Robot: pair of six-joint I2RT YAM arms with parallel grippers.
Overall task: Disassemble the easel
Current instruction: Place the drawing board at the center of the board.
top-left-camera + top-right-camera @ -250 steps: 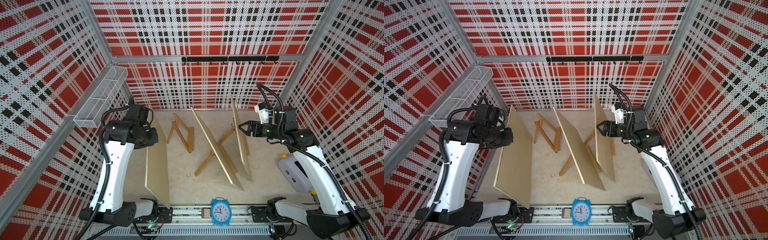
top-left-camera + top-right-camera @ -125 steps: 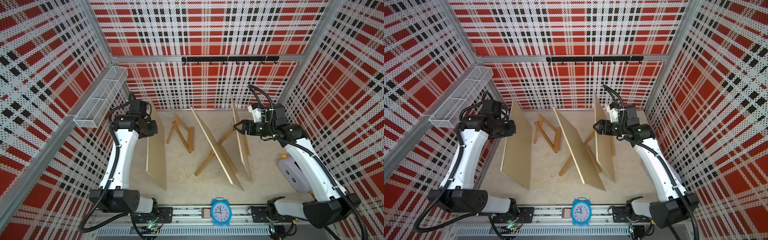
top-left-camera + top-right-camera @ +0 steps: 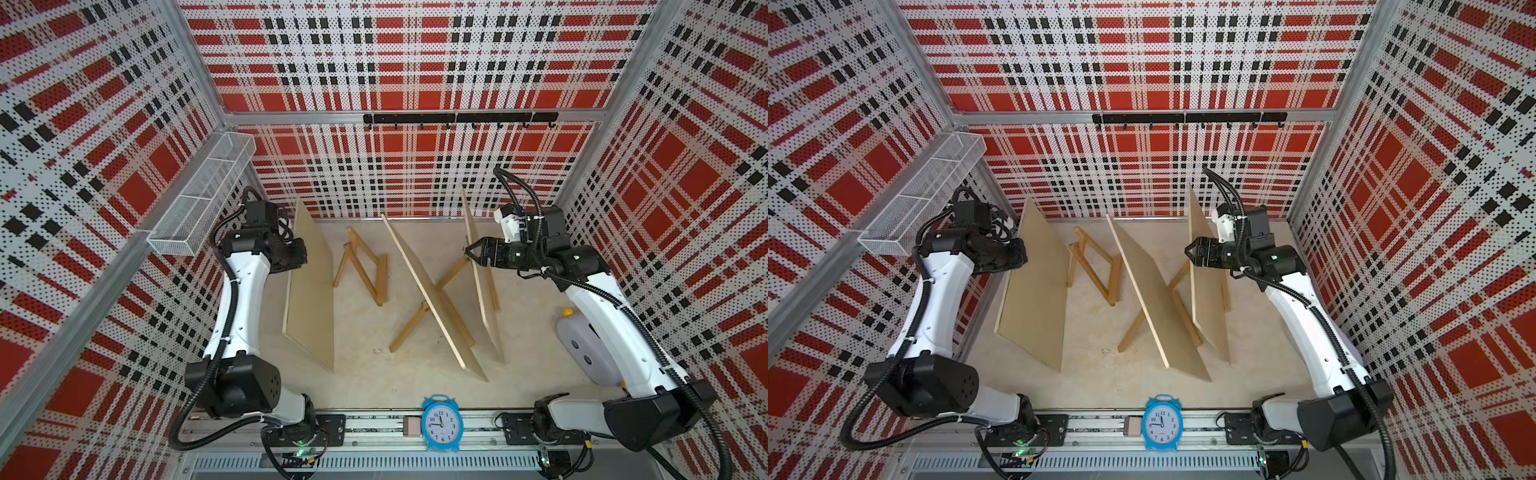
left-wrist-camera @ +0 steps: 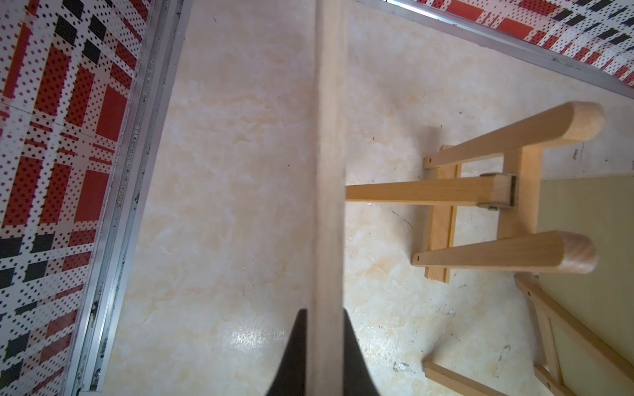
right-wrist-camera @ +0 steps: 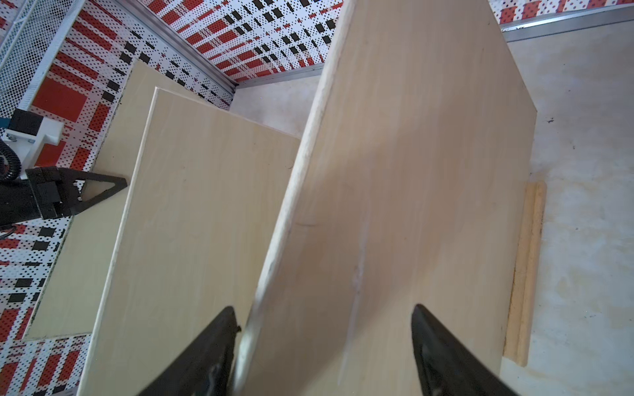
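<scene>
**one board lifted clear, the right hand open at the right board**

the left hand [image 4: 324,319] is seen closed narrowly on the top edge of the left board [image 3: 311,299]. the board is held upright on edge, apart from the bare easel [image 3: 361,270] that stands just beside it. whether the board's lower edge rests on the surface [image 3: 365,382] cannot be told. the middle board [image 3: 432,299] is leaned, untouched, on the middle easel [image 3: 409,330]. the right board [image 3: 484,299] is propped on the right easel [image 3: 493,286], of which little is shown behind it.

the right hand [image 3: 471,253] is held wide at the upper edge of the right board. in the right wrist view one finger [image 5: 212,349] is seen just beside that edge, while the other is kept well apart over the board's face, so nothing is gripped by it.

the step in hand is judged to be the removal of the boards from their easels, with one board off and a second being approached. for the next move, the right hand would need to be centred across the board's thickness and closed on the edge. the board would then need to be raised clear of the easel's ledge before being swung aside, so that the easel is not dragged or tipped. the left board would need to be laid down and released.
</scene>
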